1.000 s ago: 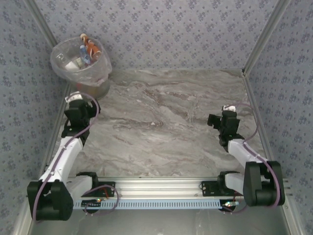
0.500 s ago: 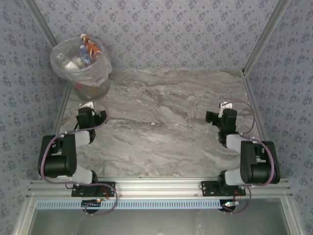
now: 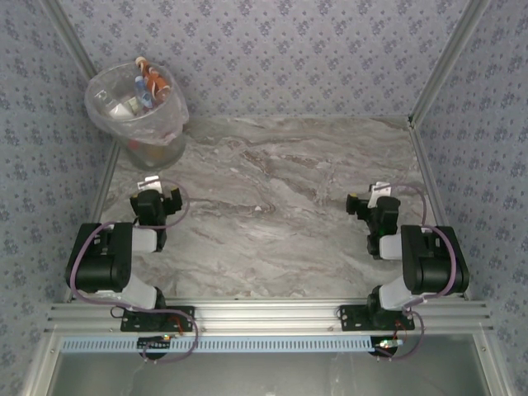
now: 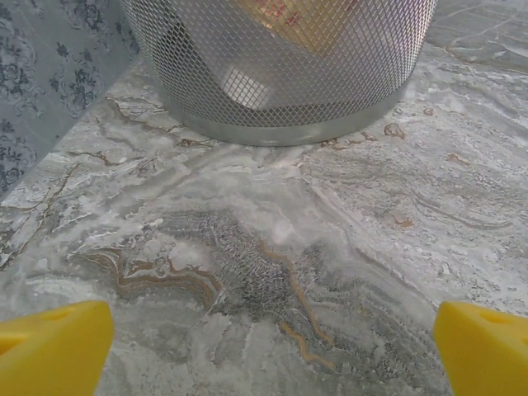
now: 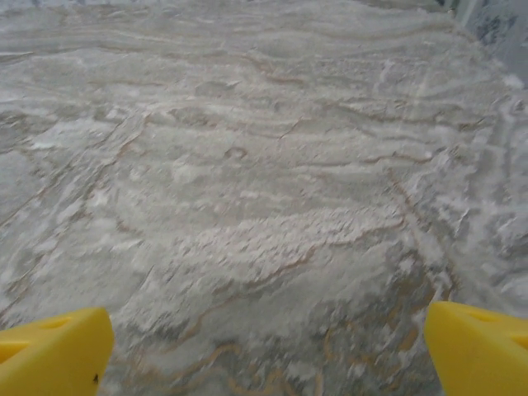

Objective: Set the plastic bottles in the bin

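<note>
The bin (image 3: 136, 111) stands at the table's far left corner, lined with a crinkly clear bag. Several plastic bottles (image 3: 150, 87) lie inside it, red, white and blue bits showing at the rim. In the left wrist view the bin (image 4: 280, 66) shows as a grey mesh wall just ahead, with amber and white shapes behind the mesh. My left gripper (image 3: 153, 200) sits folded back low on the left, open, with bare marble between its yellow fingertips (image 4: 54, 346). My right gripper (image 3: 375, 206) is folded back on the right, open, its yellow fingertips (image 5: 478, 346) wide apart over bare table.
The marble table (image 3: 280, 206) is walled by patterned panels at the back and both sides. An aluminium rail (image 3: 264, 318) carrying both arm bases runs along the near edge. The left wall (image 4: 33, 74) lies close beside the bin.
Both arms have drawn back from their stretched poses and folded down near their bases. The bin and its bottles have not moved.
</note>
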Controlling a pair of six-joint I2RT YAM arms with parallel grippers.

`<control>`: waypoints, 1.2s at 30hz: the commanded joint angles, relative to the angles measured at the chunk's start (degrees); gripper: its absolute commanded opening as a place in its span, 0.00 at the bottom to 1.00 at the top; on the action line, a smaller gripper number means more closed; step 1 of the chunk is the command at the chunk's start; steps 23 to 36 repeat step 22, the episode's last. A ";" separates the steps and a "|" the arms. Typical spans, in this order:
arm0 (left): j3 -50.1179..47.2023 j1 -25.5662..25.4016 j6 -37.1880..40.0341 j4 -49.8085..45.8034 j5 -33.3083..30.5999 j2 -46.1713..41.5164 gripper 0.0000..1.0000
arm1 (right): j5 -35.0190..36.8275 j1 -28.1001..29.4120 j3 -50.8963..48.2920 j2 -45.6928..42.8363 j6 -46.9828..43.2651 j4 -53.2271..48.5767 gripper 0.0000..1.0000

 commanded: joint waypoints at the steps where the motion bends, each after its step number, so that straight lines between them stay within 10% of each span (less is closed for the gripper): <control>1: 0.87 -0.12 -0.20 2.59 -1.87 -0.15 0.99 | 6.40 2.25 4.17 1.01 -0.80 -2.46 0.99; 11: 1.00 -0.19 -0.07 2.54 -1.93 -0.07 0.99 | -4.09 -0.14 5.21 0.92 -1.86 -4.83 0.99; 36: 1.00 -0.24 -0.04 2.50 -1.63 -0.07 0.99 | -3.62 0.21 5.29 0.83 -2.11 -5.04 0.99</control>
